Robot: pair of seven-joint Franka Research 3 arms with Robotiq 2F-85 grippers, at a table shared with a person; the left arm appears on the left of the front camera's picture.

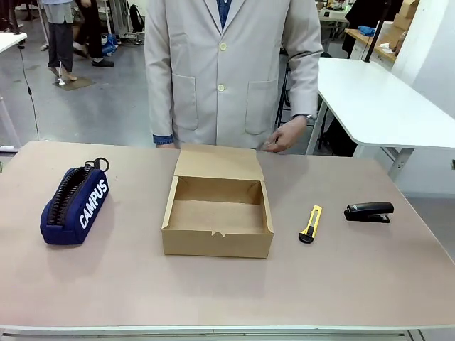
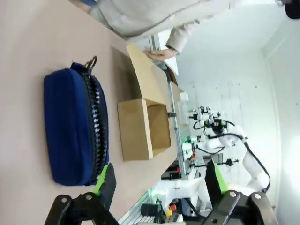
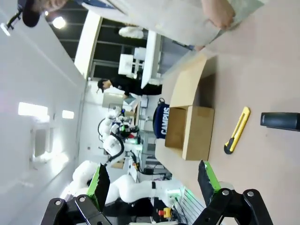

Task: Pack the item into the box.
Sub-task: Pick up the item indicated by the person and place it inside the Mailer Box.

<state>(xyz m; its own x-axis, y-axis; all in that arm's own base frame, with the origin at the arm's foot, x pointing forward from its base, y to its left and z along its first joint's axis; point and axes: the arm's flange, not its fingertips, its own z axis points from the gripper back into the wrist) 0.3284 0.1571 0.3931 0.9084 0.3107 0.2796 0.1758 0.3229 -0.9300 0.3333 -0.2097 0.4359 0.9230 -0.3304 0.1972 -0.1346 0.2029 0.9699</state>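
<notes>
Starting with the broad tan surface (image 1: 227,295), and a person (image 1: 227,71) in a pale coat at the far side, one hand (image 1: 286,135) low just behind the box (image 1: 217,243). Dead centre, that brown cardboard box: open, lid flap folded back, nothing inside. Well off to its left, a navy pouch (image 1: 75,206). On its right and near it, a yellow knife (image 1: 311,224). Farther right again, apart from the knife, the stapler (image 1: 369,212), lying flat on its base, long side across. Looks light, rigid and glossy, so probably slick under the pads. Best pinched across the narrow body near the middle, not by the tip of the top arm. Left fingers (image 2: 102,180) spread wide near the pouch, holding nothing. Right fingers (image 3: 100,183) spread apart too, empty, well short of the stapler.
</notes>
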